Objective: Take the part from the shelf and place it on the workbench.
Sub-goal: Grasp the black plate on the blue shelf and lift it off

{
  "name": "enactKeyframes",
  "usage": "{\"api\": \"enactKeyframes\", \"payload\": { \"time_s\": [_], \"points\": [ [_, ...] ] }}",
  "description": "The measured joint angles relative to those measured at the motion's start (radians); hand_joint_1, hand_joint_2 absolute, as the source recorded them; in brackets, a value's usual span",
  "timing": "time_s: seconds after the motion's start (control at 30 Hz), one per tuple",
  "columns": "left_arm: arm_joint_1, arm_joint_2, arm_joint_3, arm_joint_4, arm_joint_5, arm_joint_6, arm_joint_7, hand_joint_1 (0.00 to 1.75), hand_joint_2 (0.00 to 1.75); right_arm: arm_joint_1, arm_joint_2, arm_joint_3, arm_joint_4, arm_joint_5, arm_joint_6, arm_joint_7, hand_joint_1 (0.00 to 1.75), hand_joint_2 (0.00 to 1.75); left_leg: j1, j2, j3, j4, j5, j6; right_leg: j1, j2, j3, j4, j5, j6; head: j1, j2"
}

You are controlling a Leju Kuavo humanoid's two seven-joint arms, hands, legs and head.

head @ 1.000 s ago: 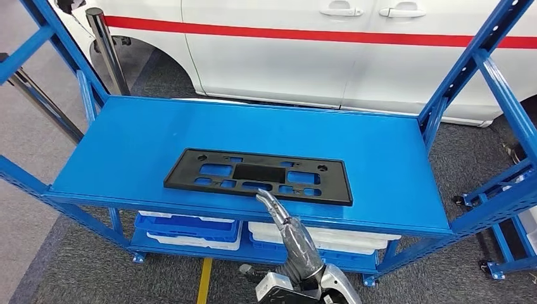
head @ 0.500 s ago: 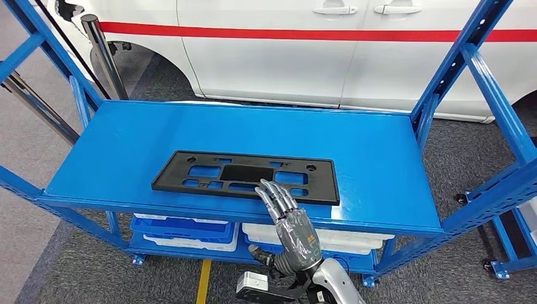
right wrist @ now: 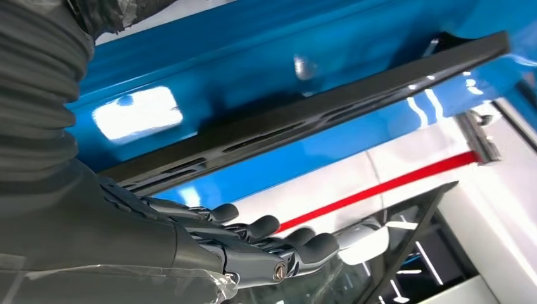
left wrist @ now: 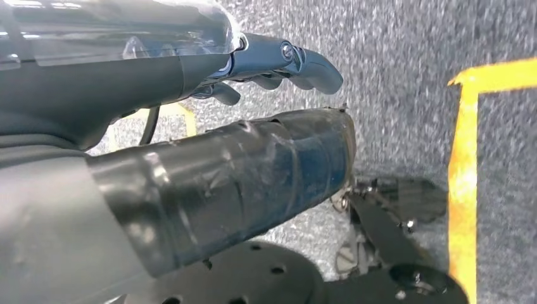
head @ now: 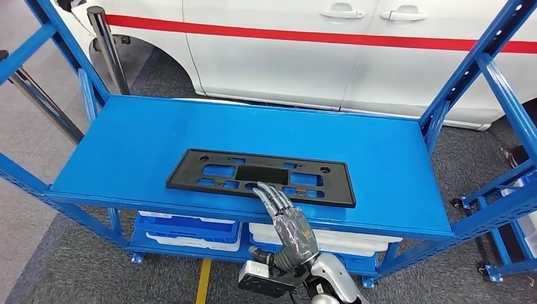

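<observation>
A flat black part (head: pixel 261 177) with holes cut in it lies on the top board of a blue shelf (head: pixel 392 158), close to the near edge and about in the middle from left to right; the robot's right hand (head: pixel 286 225) comes up from below the near edge with its fingers straight and a little apart; its fingertips (head: pixel 263 189) are over the near edge of the part, but I cannot tell if they touch it; the hand holds nothing. From the right wrist, the dark fingers (right wrist: pixel 253 228) reach out flat just beside the thin black part (right wrist: pixel 329 107). The left hand (left wrist: pixel 278 63) hangs low over the grey floor (left wrist: pixel 405 76) near a yellow line (left wrist: pixel 465 164); its fingers are held out nearly straight, with nothing in them. Under the top board sit a blue tray (head: pixel 187 225) on the left and a white tray (head: pixel 354 239) on the right; behind the shelf stands a white car (head: pixel 304 50) with a red stripe.
</observation>
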Motion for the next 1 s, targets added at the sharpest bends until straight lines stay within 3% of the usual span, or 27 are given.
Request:
{"api": "enactKeyframes", "payload": {
  "time_s": [0.07, 0.1, 0.13, 0.2, 0.27, 0.33, 0.43, 0.5, 0.57, 0.6, 0.63, 0.67, 0.7, 0.77, 0.8, 0.9, 0.97, 1.0],
  "points": [
    [0.0, 0.001, 0.002, 0.0, -0.003, 0.0, 0.0, 0.0, 0.0, 0.005, -0.011, -0.015, 0.002, -0.001, -0.007, 0.007, 0.0, 1.75, -0.004, 0.0, -0.002, 0.002, -0.001, 0.006, 0.0, 0.0, -0.061, 0.124, -0.049, 0.001, 0.0, 0.0],
    [0.001, 0.002, 0.003, 0.0, -0.003, 0.0, 0.0, 0.0, 0.0, 0.007, -0.015, -0.023, 0.003, 0.002, -0.011, 0.012, 0.0, 1.75, -0.006, 0.0, -0.002, 0.003, -0.002, 0.007, 0.001, 0.0, -0.076, 0.152, -0.049, 0.0, 0.0, 0.0],
    [0.001, 0.002, 0.004, 0.0, -0.004, 0.0, 0.0, 0.0, 0.0, 0.009, -0.018, -0.033, 0.005, 0.006, -0.014, 0.018, 0.0, 1.75, -0.007, 0.0, -0.001, 0.005, -0.003, 0.008, 0.001, 0.0, -0.073, 0.142, -0.03, -0.002, 0.0, 0.0],
    [0.001, 0.003, 0.005, 0.0, -0.005, -0.001, 0.0, 0.0, 0.0, 0.008, -0.023, -0.053, 0.008, 0.02, -0.019, 0.031, 0.0, 1.75, -0.01, -0.002, 0.001, 0.007, -0.006, 0.008, 0.004, 0.0, -0.017, 0.021, 0.04, -0.013, 0.0, 0.0],
    [0.0, 0.003, 0.005, 0.0, -0.006, -0.002, -0.001, 0.0, 0.0, 0.006, -0.026, -0.069, 0.012, 0.035, -0.022, 0.043, 0.0, 1.75, -0.015, -0.002, 0.001, 0.009, -0.009, 0.003, 0.009, 0.0, 0.036, -0.092, 0.078, -0.022, 0.0, 0.0],
    [0.0, 0.004, 0.007, 0.0, -0.007, -0.006, -0.002, 0.0, 0.0, 0.004, -0.027, -0.083, 0.019, 0.048, -0.021, 0.053, 0.0, 1.75, -0.016, -0.003, -0.001, 0.009, -0.009, -0.006, 0.015, 0.001, 0.046, -0.117, 0.078, -0.025, 0.0, 0.0],
    [0.0, 0.006, 0.011, 0.0, -0.013, -0.01, -0.005, 0.0, 0.0, -0.002, -0.028, -0.101, 0.037, 0.064, -0.012, 0.064, 0.0, 1.75, -0.015, -0.002, -0.006, 0.024, -0.025, -0.023, 0.007, 0.001, 0.052, -0.131, 0.085, -0.037, -0.001, 0.0],
    [0.0, 0.007, 0.013, 0.0, -0.016, -0.012, -0.007, 0.0, 0.0, -0.008, -0.029, -0.106, 0.052, 0.078, -0.009, 0.07, 0.0, 1.75, -0.012, -0.001, -0.043, 0.109, -0.078, -0.032, 0.003, -0.002, 0.056, -0.138, 0.088, -0.044, -0.001, 0.0],
    [0.001, 0.007, 0.016, 0.0, -0.019, -0.012, -0.008, 0.0, 0.0, -0.01, -0.028, -0.109, 0.068, 0.099, -0.01, 0.079, 0.0, 1.75, -0.008, -0.001, -0.102, 0.236, -0.133, -0.039, 0.003, -0.004, 0.055, -0.137, 0.088, -0.047, -0.001, 0.0],
    [0.002, 0.007, 0.017, 0.0, -0.02, -0.012, -0.009, 0.0, 0.0, -0.011, -0.028, -0.111, 0.076, 0.111, -0.011, 0.084, 0.0, 1.75, -0.006, -0.001, -0.12, 0.272, -0.139, -0.042, 0.003, -0.004, 0.054, -0.135, 0.087, -0.047, -0.001, 0.0],
    [0.003, 0.007, 0.019, 0.0, -0.021, -0.012, -0.009, 0.0, 0.0, -0.011, -0.028, -0.111, 0.084, 0.12, -0.012, 0.089, 0.0, 1.75, -0.004, -0.001, -0.121, 0.271, -0.124, -0.044, 0.003, -0.004, 0.054, -0.134, 0.086, -0.046, -0.001, 0.0],
    [0.003, 0.008, 0.02, 0.0, -0.022, -0.012, -0.009, 0.0, 0.0, -0.011, -0.028, -0.112, 0.091, 0.128, -0.013, 0.092, 0.0, 1.75, -0.002, -0.001, -0.103, 0.231, -0.093, -0.045, 0.002, -0.003, 0.055, -0.132, 0.085, -0.045, -0.002, 0.0],
    [0.004, 0.009, 0.021, 0.0, -0.023, -0.012, -0.009, 0.0, 0.0, -0.012, -0.028, -0.114, 0.097, 0.134, -0.013, 0.094, 0.0, 1.75, 0.0, -0.001, -0.071, 0.164, -0.055, -0.045, 0.002, -0.002, 0.056, -0.129, 0.083, -0.043, -0.002, 0.0],
    [0.003, 0.01, 0.021, 0.0, -0.024, -0.012, -0.009, 0.0, 0.0, -0.017, -0.028, -0.119, 0.108, 0.142, -0.013, 0.097, 0.0, 1.75, -0.001, -0.001, -0.016, 0.046, -0.013, -0.039, 0.005, -0.001, 0.055, -0.125, 0.079, -0.035, -0.001, 0.0],
    [0.002, 0.01, 0.022, 0.0, -0.024, -0.012, -0.009, 0.0, 0.0, -0.02, -0.028, -0.122, 0.113, 0.146, -0.012, 0.099, 0.0, 1.75, -0.003, -0.002, -0.003, 0.018, -0.008, -0.035, 0.006, -0.001, 0.054, -0.124, 0.079, -0.03, -0.001, 0.0],
    [0.002, 0.01, 0.022, 0.0, -0.026, -0.013, -0.009, 0.0, 0.0, -0.033, -0.028, -0.127, 0.128, 0.168, -0.005, 0.111, 0.0, 1.75, -0.004, -0.002, -0.002, 0.006, -0.005, -0.018, 0.006, 0.0, 0.052, -0.124, 0.08, -0.014, -0.001, 0.0],
    [0.002, 0.008, 0.023, 0.0, -0.034, -0.015, -0.012, 0.0, 0.0, -0.043, -0.028, -0.133, 0.14, 0.196, -0.003, 0.132, 0.0, 1.75, 0.0, 0.001, 0.001, -0.003, 0.001, -0.003, 0.004, 0.001, 0.035, -0.085, 0.052, -0.005, 0.0, 0.0],
    [-0.001, 0.002, 0.022, 0.0, -0.042, -0.011, -0.012, 0.0, 0.0, -0.047, -0.028, -0.138, 0.147, 0.218, -0.002, 0.15, 0.0, 1.75, 0.0, 0.002, 0.001, -0.006, 0.004, 0.003, 0.002, 0.001, 0.012, -0.035, 0.023, -0.002, 0.0, 0.0]
  ]
}}
